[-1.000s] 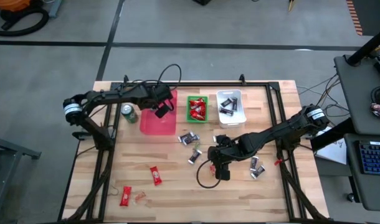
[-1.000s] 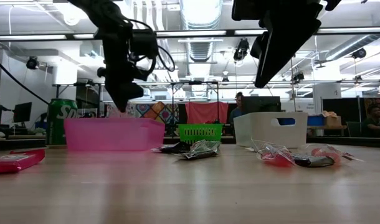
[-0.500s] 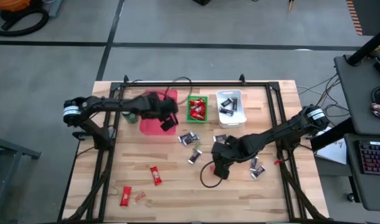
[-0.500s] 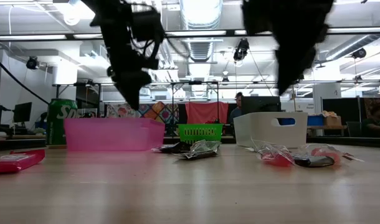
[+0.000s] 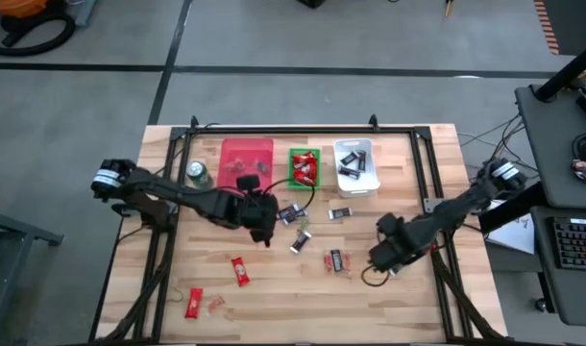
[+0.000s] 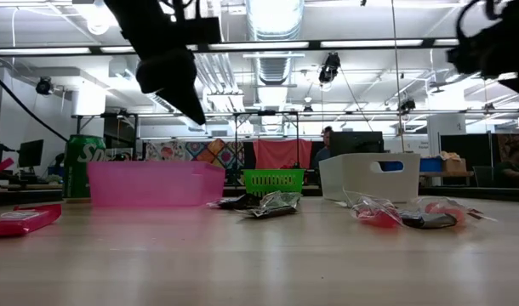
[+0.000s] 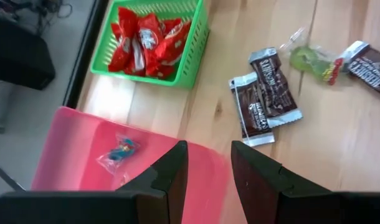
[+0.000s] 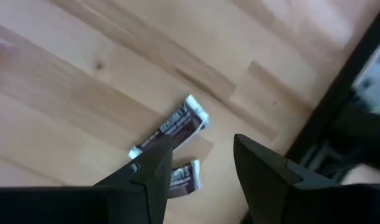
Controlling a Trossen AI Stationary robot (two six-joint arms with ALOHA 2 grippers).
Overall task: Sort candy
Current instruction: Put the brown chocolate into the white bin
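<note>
My left gripper [image 5: 264,229] [image 7: 209,149] hangs open above the table's middle, just near of the pink bin [image 5: 247,159], which holds a clear-wrapped candy [image 7: 118,149]. Dark candy [image 7: 265,93] and a green-tinged clear candy [image 7: 308,59] lie on the wood beyond its fingers. Red candy fills the green basket [image 5: 304,166] [image 7: 149,40]; dark candy lies in the white bin [image 5: 355,165]. My right gripper [image 5: 382,256] [image 8: 202,146] points down, open, over two dark candies [image 8: 171,127] near the table's right side. Neither gripper holds anything.
A green drink can [image 5: 198,173] stands left of the pink bin. More candy lies loose: dark pieces [image 5: 300,240] [image 5: 336,259] in the middle, red ones [image 5: 239,271] [image 5: 194,302] toward the near left. A black frame rail [image 5: 429,183] runs along the right side.
My left gripper has swung from over the pink bin toward the near edge and the right, out over the table's middle. My right gripper has gone toward the right edge, rolled about and tipped down, coming over the two dark candies there.
</note>
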